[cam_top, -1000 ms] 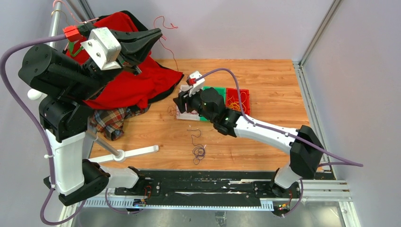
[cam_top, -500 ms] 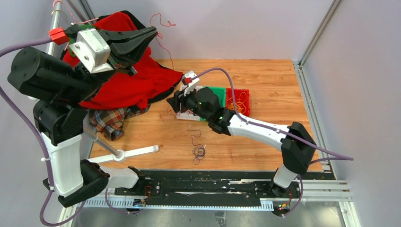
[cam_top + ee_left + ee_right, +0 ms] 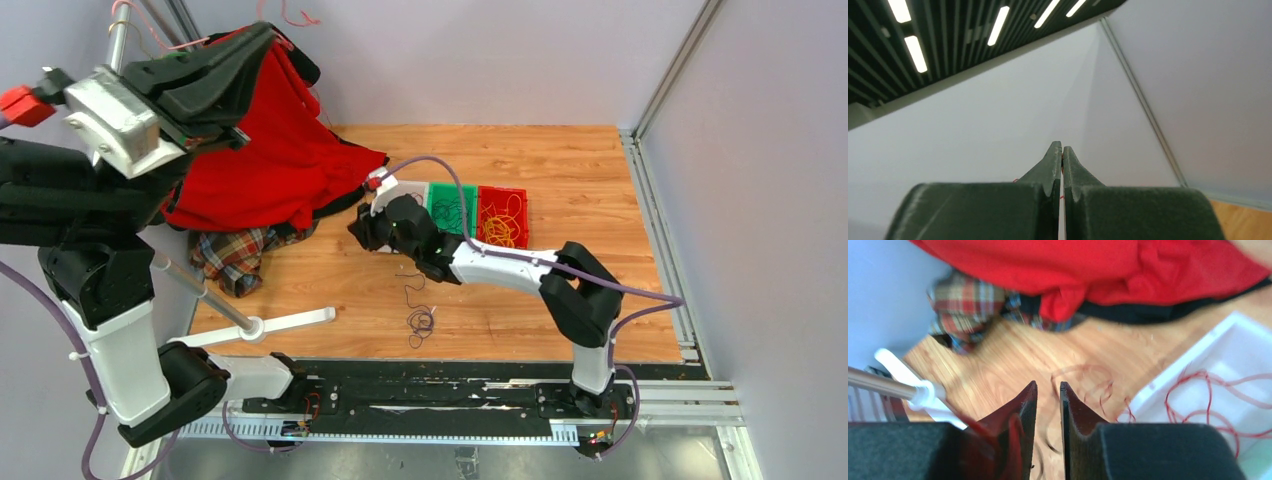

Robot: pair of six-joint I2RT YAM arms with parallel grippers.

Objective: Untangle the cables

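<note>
My left end effector (image 3: pixel 1062 149) is raised at the far left, clenched on a thin red cable (image 3: pixel 297 16). My right end effector (image 3: pixel 1048 387) hangs low over the worktop (image 3: pixel 560 160), its fingers a slit apart with nothing between them. Red loops (image 3: pixel 1088 380) lie just beyond it, and a dark cable (image 3: pixel 420 318) lies nearer.

A red cloth (image 3: pixel 270 160) lay draped over a plaid cloth (image 3: pixel 235 255) at the desk's (image 3: pixel 560 170) left, a white stand (image 3: pixel 295 319) lay nearer, and a white tray (image 3: pixel 412 187), green tray (image 3: pixel 450 187) and red tray (image 3: pixel 503 189) sat side by side.
</note>
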